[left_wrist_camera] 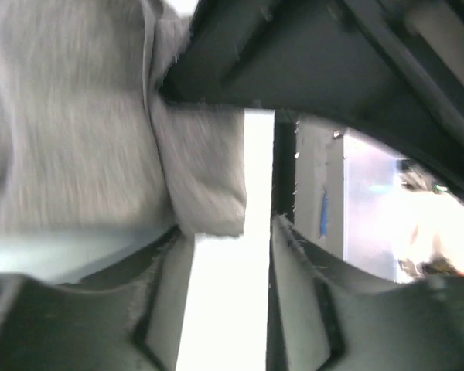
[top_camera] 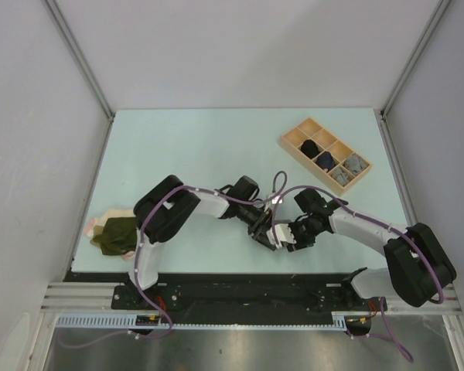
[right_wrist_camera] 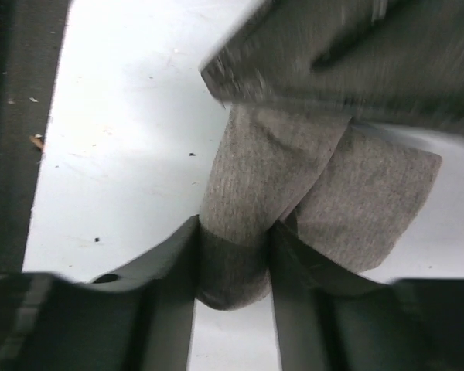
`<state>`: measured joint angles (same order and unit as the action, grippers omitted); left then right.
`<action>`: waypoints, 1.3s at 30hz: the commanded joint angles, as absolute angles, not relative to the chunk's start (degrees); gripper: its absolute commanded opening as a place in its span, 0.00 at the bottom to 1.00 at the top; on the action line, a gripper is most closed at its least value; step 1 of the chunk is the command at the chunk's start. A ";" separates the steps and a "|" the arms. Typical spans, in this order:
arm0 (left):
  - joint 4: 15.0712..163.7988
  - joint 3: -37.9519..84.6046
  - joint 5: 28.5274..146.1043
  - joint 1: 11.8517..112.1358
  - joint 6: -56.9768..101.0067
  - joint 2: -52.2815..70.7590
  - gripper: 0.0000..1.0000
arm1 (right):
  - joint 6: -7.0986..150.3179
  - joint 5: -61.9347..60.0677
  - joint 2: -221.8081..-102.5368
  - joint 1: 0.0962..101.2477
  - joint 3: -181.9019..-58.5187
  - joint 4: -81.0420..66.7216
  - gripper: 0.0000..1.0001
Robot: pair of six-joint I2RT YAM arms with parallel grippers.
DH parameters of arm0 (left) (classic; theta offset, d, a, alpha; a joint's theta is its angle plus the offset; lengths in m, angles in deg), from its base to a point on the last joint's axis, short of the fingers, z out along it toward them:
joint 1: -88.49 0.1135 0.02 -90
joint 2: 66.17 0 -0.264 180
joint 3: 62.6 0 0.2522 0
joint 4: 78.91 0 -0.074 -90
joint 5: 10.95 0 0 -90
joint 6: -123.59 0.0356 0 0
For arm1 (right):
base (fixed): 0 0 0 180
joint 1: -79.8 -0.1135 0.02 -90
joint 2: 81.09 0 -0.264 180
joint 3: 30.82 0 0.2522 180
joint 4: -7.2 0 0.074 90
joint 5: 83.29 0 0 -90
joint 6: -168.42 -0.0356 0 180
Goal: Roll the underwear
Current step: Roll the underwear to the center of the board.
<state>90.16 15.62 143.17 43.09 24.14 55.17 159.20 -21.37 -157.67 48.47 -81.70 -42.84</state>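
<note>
A grey underwear [top_camera: 281, 233] lies at the near middle of the table between both grippers. My right gripper [top_camera: 294, 234] is shut on a folded part of it; in the right wrist view the grey cloth [right_wrist_camera: 255, 178] is pinched between the fingers [right_wrist_camera: 233, 232]. My left gripper [top_camera: 269, 236] faces it from the left. In the left wrist view the jaws [left_wrist_camera: 232, 224] stand apart with bare table between them, and the cloth [left_wrist_camera: 62, 116] ends at the left fingertip. An olive green underwear [top_camera: 117, 234] lies on a pink one [top_camera: 95, 224] at the table's left edge.
A light wooden tray [top_camera: 294, 130] with compartments stands at the back right, holding rolled black [top_camera: 309, 147], navy [top_camera: 325, 159] and grey [top_camera: 356, 163] pieces. The right gripper's dark body [left_wrist_camera: 294, 62] fills the top of the left wrist view.
</note>
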 commanded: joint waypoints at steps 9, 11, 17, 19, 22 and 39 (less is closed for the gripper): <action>118.78 -10.68 118.08 47.27 23.48 29.04 0.61 | 159.10 -30.45 -168.43 53.51 -90.53 -57.70 0.27; 124.12 -15.25 117.03 47.01 24.80 26.83 0.62 | 160.69 -32.57 -170.55 54.22 -93.79 -62.78 0.27; 133.99 -25.54 112.90 41.92 35.77 19.36 0.63 | 163.85 -37.76 -179.61 56.33 -99.32 -71.85 0.27; 135.23 -26.69 111.32 39.29 39.38 17.78 0.63 | 164.21 -38.82 -182.59 57.55 -100.38 -74.14 0.27; 132.26 -25.38 107.98 35.07 45.70 16.98 0.64 | 164.99 -40.05 -185.32 58.96 -102.67 -77.13 0.27; 108.51 -5.51 93.03 22.40 66.64 31.56 0.63 | 165.26 -41.28 -191.22 62.66 -104.60 -78.20 0.29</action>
<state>112.37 -7.98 95.90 24.11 61.08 29.88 164.22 -41.69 -190.30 62.24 -104.19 -75.93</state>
